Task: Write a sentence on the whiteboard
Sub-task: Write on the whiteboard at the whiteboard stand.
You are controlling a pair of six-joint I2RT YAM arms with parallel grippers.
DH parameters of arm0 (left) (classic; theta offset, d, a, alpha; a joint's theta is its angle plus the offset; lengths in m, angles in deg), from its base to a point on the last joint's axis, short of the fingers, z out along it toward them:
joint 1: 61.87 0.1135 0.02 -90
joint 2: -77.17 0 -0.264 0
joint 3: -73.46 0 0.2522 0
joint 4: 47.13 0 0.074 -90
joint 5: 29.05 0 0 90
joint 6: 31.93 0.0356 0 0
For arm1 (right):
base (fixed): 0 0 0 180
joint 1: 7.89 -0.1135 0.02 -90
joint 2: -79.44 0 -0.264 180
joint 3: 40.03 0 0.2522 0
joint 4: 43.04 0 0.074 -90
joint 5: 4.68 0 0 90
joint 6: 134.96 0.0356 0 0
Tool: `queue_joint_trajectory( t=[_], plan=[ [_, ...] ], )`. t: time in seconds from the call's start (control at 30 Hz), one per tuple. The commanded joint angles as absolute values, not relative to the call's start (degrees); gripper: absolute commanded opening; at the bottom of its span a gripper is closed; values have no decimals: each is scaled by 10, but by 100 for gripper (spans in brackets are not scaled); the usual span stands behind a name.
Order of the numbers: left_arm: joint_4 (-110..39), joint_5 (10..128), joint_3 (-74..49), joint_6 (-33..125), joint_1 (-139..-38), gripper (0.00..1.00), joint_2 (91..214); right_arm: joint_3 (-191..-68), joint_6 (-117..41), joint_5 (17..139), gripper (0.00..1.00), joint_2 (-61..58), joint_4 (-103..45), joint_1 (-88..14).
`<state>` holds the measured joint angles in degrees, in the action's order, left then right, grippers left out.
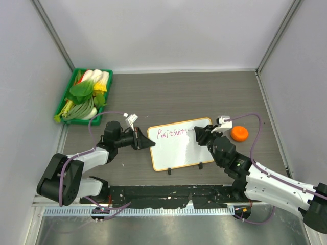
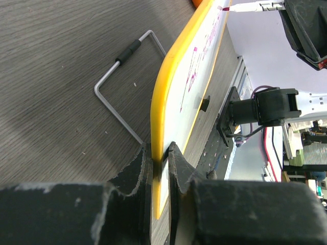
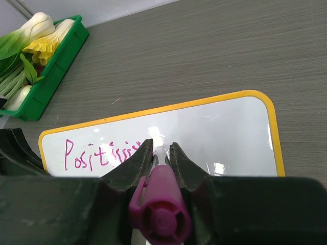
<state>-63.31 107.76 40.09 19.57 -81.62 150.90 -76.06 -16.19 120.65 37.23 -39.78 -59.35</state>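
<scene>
The whiteboard (image 1: 181, 145) with a thin orange frame lies mid-table on two black clip feet. Purple-pink letters reading about "Positivi" (image 1: 171, 133) run along its top left; they also show in the right wrist view (image 3: 97, 154). My left gripper (image 1: 145, 142) is shut on the board's left edge (image 2: 159, 153). My right gripper (image 1: 196, 133) is shut on a purple-capped marker (image 3: 159, 204), with its tip on the board just right of the letters. The marker tip shows in the left wrist view (image 2: 225, 8).
A green tray (image 1: 65, 104) of leafy vegetables stands at the back left. An orange ball (image 1: 239, 133) lies right of the board, beside my right gripper. A bent wire stand (image 2: 120, 76) lies on the table behind the board. Grey walls close both sides.
</scene>
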Motion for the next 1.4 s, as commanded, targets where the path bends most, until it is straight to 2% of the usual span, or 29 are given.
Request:
queue_joint_trajectory(
  t=[0.0,0.97,1.37],
  plan=[
    [-594,1026,401,236,-817,0,1518,-756,-151,1210,1,387,-381,-590],
    [-593,1023,402,237,-816,0,1513,-740,-128,1116,1,405,-331,-591],
    [-593,1024,402,236,-816,0,1515,-780,-141,1081,1,461,-359,-590]
  ],
)
